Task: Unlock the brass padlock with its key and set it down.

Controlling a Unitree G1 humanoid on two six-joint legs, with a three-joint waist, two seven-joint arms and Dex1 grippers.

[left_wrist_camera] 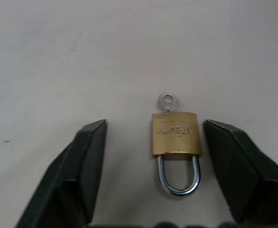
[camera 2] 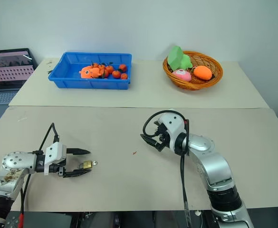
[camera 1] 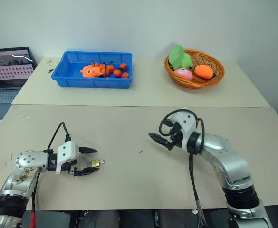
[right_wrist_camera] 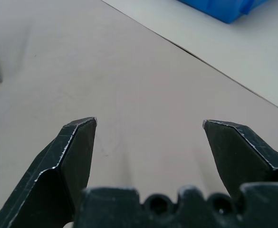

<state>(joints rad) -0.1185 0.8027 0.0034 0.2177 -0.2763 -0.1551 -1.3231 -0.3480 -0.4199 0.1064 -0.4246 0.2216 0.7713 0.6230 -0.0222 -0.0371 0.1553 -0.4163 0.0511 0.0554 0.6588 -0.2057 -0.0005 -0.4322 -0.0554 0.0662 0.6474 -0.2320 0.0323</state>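
A pale wall backs two beige tables (camera 1: 143, 121) set end to end, with an open laptop (camera 1: 8, 71) on a lower surface off the far left corner. On the far table a blue plastic bin (camera 1: 93, 70) holds a cluster of small orange fruits (camera 1: 116, 70) and an orange toy (camera 1: 90, 71) lying among them. To its right a woven wicker basket (camera 1: 195, 69) holds a green block (camera 1: 179, 56), a pink-and-white round item (camera 1: 183, 73) and an orange ball-shaped item (camera 1: 204, 71), all piled together. On the near table the brass padlock (left_wrist_camera: 175, 135) lies flat between the spread fingers of the left gripper (camera 1: 87, 161), its silvery shackle toward the gripper's base and a small key (left_wrist_camera: 167, 101) standing in its far end; neither finger touches it, though one is just beside the body. The right gripper (camera 1: 160, 141) hangs above the middle of the near table, well apart from the padlock, its fingers spread wide with nothing between them. A tiny red speck (camera 1: 140, 152) sits on the table between the two grippers.
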